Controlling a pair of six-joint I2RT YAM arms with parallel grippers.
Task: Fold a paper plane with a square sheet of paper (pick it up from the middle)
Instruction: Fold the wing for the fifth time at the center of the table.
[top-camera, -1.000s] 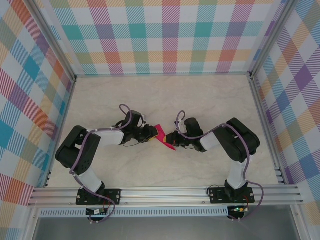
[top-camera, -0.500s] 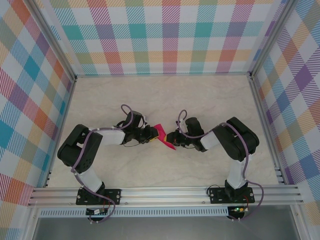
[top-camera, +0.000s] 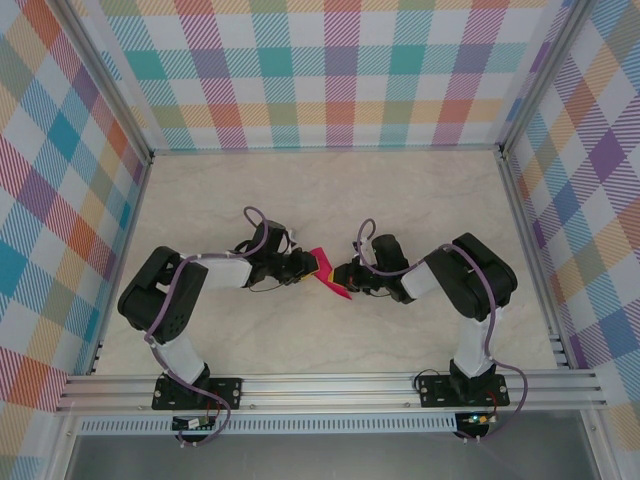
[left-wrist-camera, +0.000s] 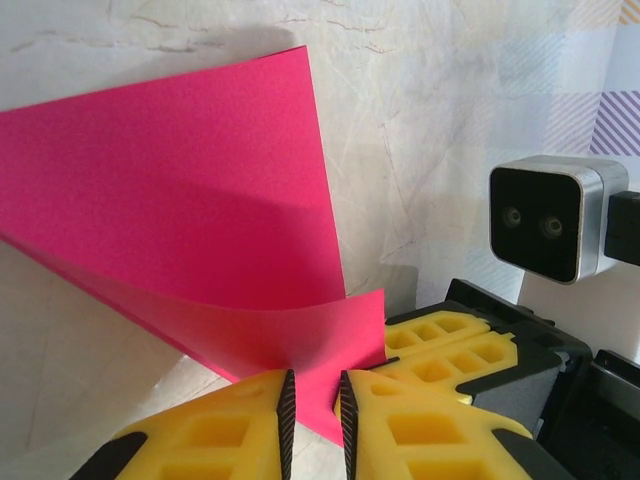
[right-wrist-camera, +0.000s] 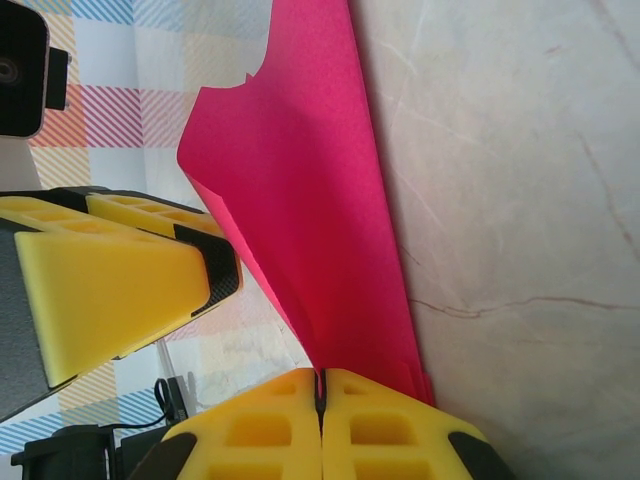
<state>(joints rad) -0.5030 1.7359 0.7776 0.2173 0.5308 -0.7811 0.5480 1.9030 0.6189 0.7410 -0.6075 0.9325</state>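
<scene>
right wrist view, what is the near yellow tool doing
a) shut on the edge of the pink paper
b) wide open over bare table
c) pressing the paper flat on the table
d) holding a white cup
a: the right tool has its jaws meeting with no gap, and the pink paper rises out from between them.

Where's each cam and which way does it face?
Top external: above, behind the bases, facing down at the table; left arm, right arm.
Left wrist: faces along left end effector to pink paper; right end effector opposite.
Right wrist: faces along right end effector, shut on pink paper; left end effector opposite.
Shared: wrist views both see the pink paper.
</scene>
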